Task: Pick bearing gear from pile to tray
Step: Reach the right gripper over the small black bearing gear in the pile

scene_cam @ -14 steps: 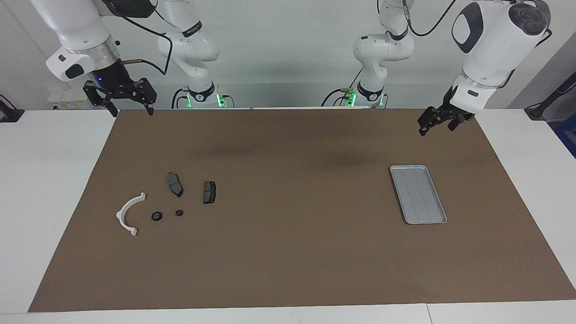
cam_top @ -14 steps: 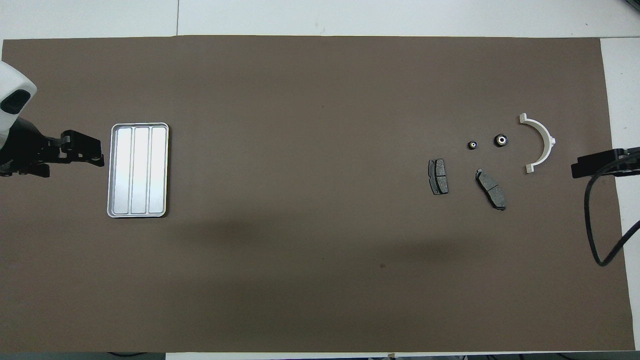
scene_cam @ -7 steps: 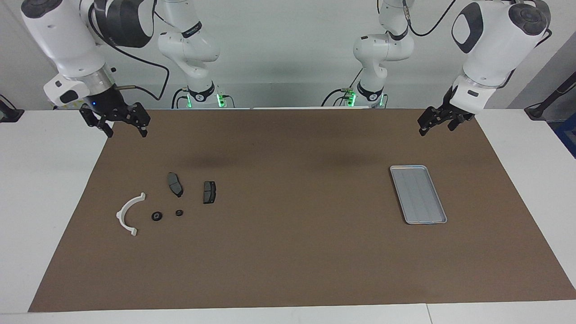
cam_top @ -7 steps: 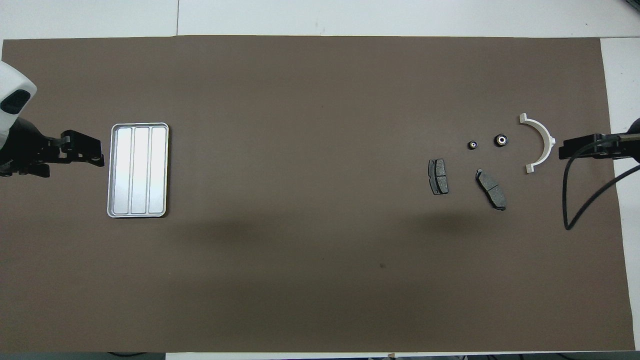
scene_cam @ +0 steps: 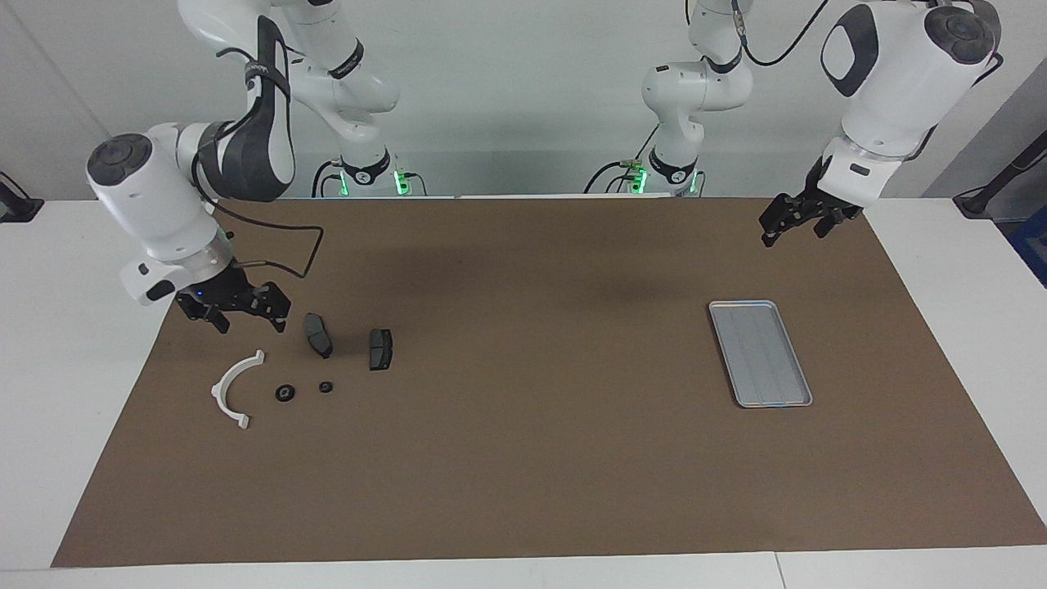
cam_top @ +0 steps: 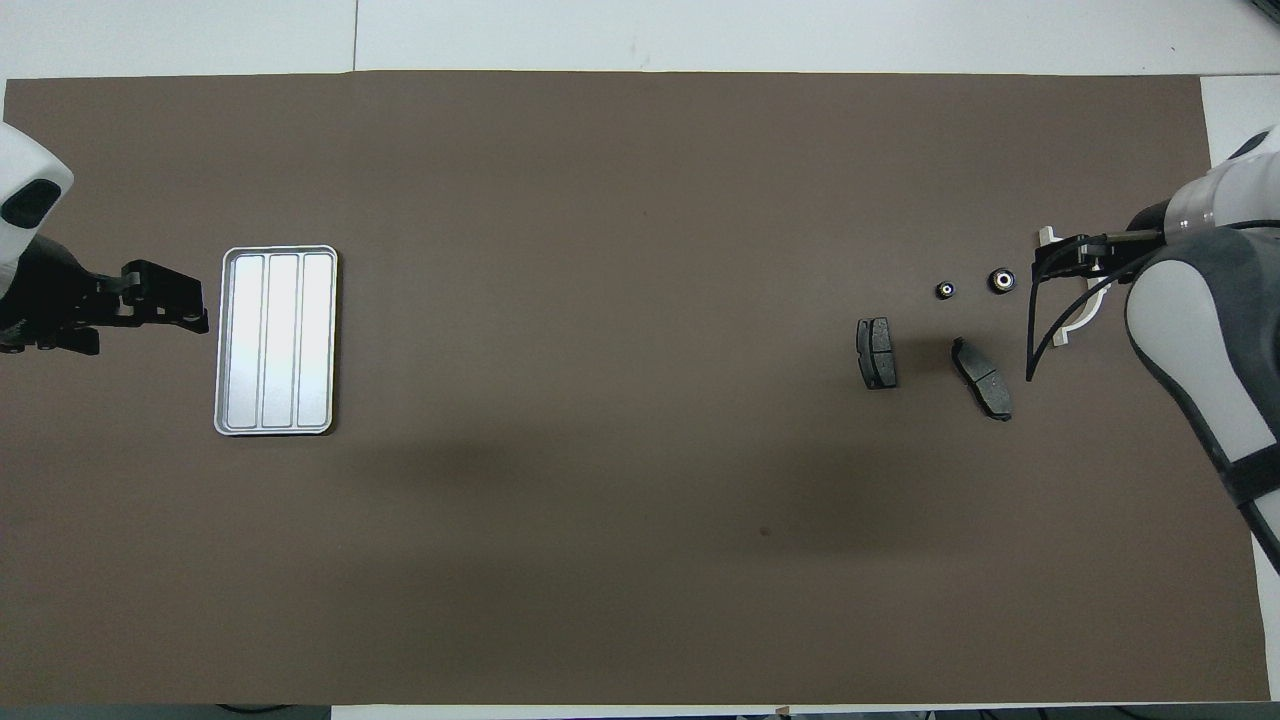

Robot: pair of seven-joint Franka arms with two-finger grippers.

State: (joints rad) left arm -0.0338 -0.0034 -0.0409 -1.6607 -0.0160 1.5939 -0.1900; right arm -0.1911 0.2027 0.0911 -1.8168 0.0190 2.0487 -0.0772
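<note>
We find the pile (scene_cam: 307, 364) lying toward the right arm's end of the brown mat (scene_cam: 532, 458): two black rings (scene_cam: 285, 393), a white bracket (scene_cam: 233, 387) beside them, and two dark brake-pad plates (scene_cam: 318, 334) nearer to the robots than the rings. None of these parts is held. The tray (scene_cam: 761, 353) sits well apart, toward the left arm's end, with nothing in it.

From the facing view we see the right gripper (scene_cam: 244, 315) well above the mat, its fingers spread apart, over the bracket and holding nothing; in the overhead view the same gripper (cam_top: 1062, 257) partly covers the bracket, so only the facing view shows that it touches no part. The left gripper (scene_cam: 793, 222) waits raised over the mat's edge near the tray, jaws apart and empty.

The mat covers most of a white table (scene_cam: 82, 327). A pale wall (scene_cam: 523, 98) stands at the robots' end, with both arm bases glowing green.
</note>
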